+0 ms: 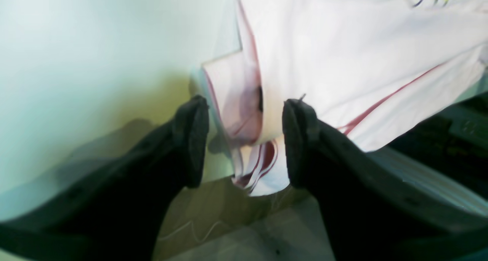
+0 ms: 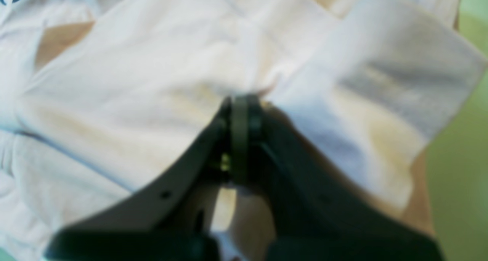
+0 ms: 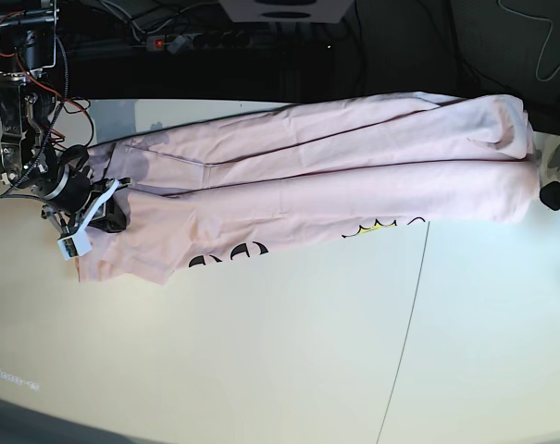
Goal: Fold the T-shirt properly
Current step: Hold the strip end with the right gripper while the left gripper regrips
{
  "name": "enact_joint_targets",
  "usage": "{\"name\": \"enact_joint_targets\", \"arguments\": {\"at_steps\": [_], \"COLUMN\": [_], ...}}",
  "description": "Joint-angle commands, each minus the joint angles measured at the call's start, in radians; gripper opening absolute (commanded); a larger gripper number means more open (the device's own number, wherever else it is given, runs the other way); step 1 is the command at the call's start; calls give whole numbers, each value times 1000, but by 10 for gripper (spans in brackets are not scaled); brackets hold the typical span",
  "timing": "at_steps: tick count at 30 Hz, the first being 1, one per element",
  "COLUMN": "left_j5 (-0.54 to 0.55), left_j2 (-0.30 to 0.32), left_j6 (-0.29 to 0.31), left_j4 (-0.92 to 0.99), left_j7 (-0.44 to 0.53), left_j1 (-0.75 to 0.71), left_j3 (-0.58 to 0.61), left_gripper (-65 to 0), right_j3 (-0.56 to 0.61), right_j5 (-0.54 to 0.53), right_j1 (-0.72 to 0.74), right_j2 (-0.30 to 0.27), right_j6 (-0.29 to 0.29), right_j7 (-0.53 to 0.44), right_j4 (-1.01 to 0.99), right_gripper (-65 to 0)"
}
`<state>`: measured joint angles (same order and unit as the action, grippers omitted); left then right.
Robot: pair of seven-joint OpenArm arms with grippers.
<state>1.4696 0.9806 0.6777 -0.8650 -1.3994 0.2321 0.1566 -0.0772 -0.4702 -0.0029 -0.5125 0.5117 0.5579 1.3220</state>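
Note:
The pale pink T-shirt (image 3: 335, 176) lies as a long folded band across the table, with black lettering (image 3: 229, 259) and yellow bits (image 3: 381, 225) showing along its near edge. At the band's left end in the base view, my right gripper (image 3: 108, 217) is on the cloth. Its wrist view shows the jaws shut (image 2: 242, 104), with T-shirt (image 2: 133, 81) fabric puckering at the tips. My left gripper (image 3: 559, 196) sits at the band's right end. In its wrist view it stands open (image 1: 246, 139), with a folded T-shirt (image 1: 343, 55) edge lying in the gap between its fingers.
The off-white table (image 3: 261, 351) stretches toward the near side. A thin seam (image 3: 409, 324) runs across it on the right. A power strip and wires (image 3: 187, 42) lie along the dark back edge, behind the arm's base (image 3: 20, 55).

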Motion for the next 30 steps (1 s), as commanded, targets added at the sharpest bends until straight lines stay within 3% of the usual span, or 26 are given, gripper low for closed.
{"name": "enact_joint_targets", "arguments": {"at_steps": [1, 7, 17, 30], "left_j5": [14, 14, 14, 14], "left_j2": [34, 33, 7, -108], "left_j6": [20, 20, 20, 20], "left_j4": [-11, -10, -3, -3], "left_j7": [3, 3, 3, 3], "left_j1": [17, -10, -97, -113], "left_j3": [-18, -19, -19, -19], "left_gripper": [-301, -213, -212, -213], "right_j3": [-4, -4, -4, -4], "right_j5": [37, 38, 37, 37], "right_j1": [5, 5, 5, 5], "right_j2": [-16, -16, -16, -19], "right_j6": [76, 76, 76, 76], "right_j7": [39, 42, 48, 76], "right_j4": [0, 0, 0, 0], "right_gripper": [-650, -650, -650, -650]}}
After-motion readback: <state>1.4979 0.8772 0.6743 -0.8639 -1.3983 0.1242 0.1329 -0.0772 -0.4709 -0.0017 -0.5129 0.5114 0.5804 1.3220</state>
